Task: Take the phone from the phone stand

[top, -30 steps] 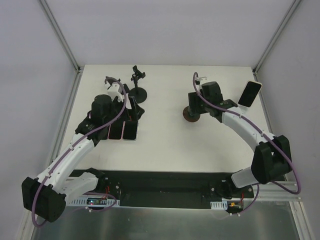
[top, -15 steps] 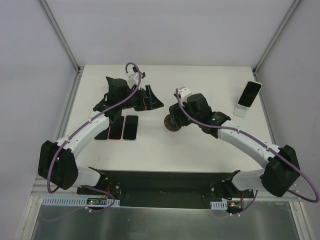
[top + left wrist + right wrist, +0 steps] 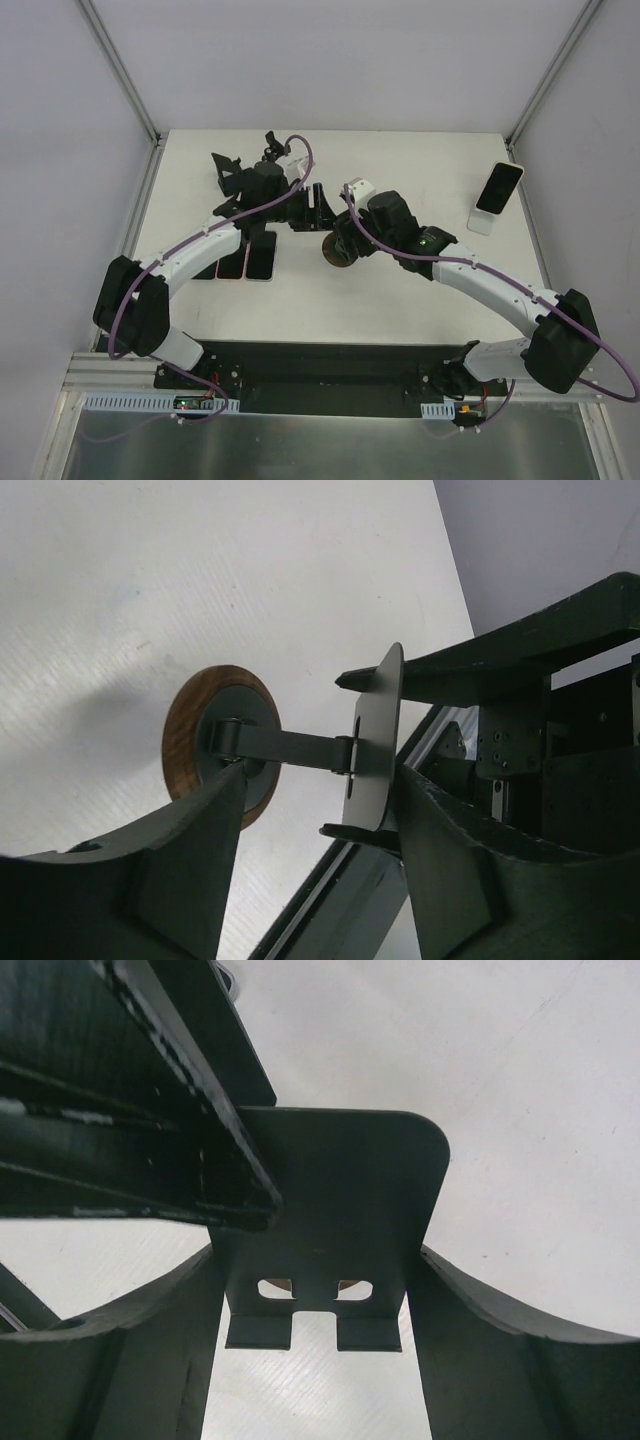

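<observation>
A black phone leans on a white stand at the far right of the table, away from both grippers. My right gripper is shut on the flat plate of an empty black stand with a round wooden base at the table's middle. My left gripper is open, right next to that stand, its fingers on either side of the stand's arm without touching it.
Three phones lie flat side by side at the left. Two empty black clamp stands stand at the back left. The arms nearly meet at the middle.
My left arm has swung right from the flat phones to the middle. My right gripper has carried the wooden-base stand leftward to meet it.
</observation>
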